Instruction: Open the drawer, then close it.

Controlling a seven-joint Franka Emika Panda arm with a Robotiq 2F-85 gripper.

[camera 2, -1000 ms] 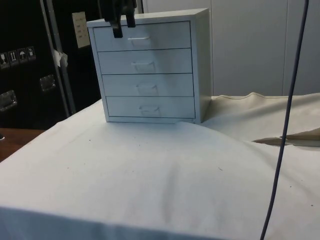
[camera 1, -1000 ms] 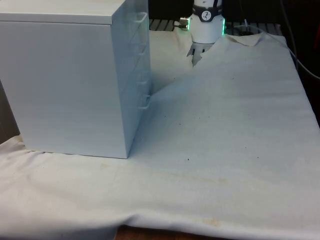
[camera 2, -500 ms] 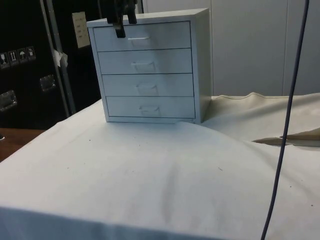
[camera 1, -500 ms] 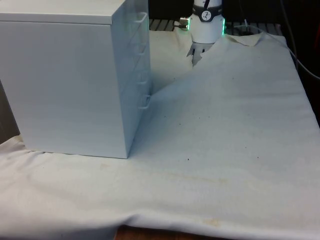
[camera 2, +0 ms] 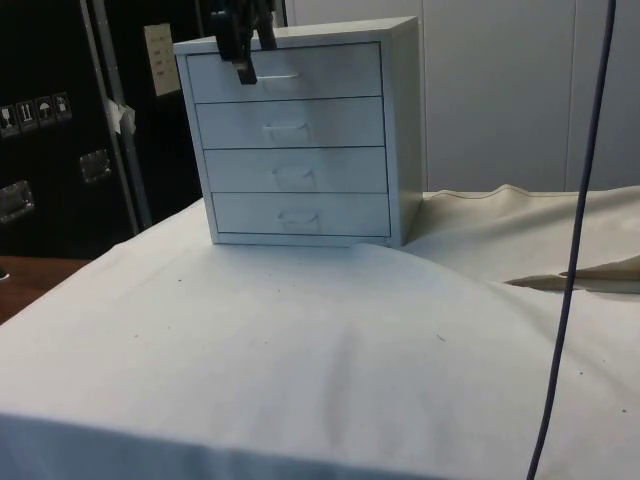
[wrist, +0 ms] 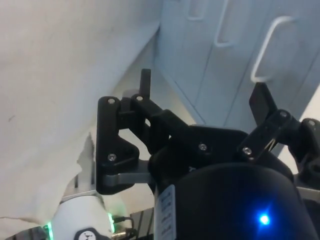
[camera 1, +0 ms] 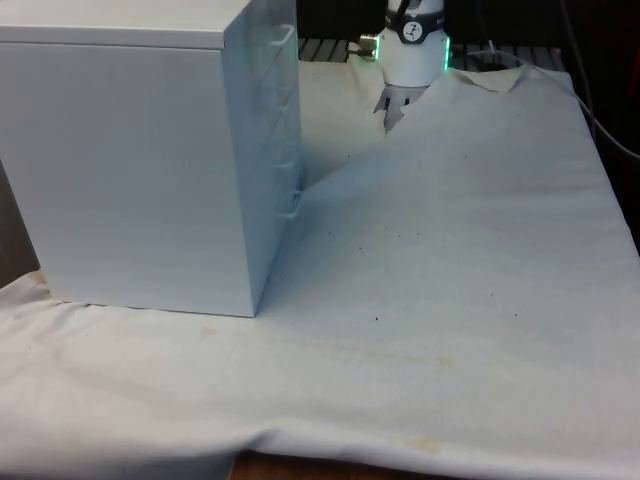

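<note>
White four-drawer metal chest (camera 2: 295, 135) stands on cloth-covered tabletop (camera 2: 300, 350); all drawers flush. Black two-finger gripper (wrist: 202, 97), jaws spread and empty, near top drawer's wire handle (wrist: 267, 47). Opening and closing both remain.

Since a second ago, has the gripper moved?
Yes. In the side view the gripper has drifted toward the top drawer's handle, across the chest of drawers.

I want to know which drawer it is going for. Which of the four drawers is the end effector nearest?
The top drawer of the chest of drawers: the end effector hangs in front of it beside its handle; the three lower drawers sit well below.
</note>
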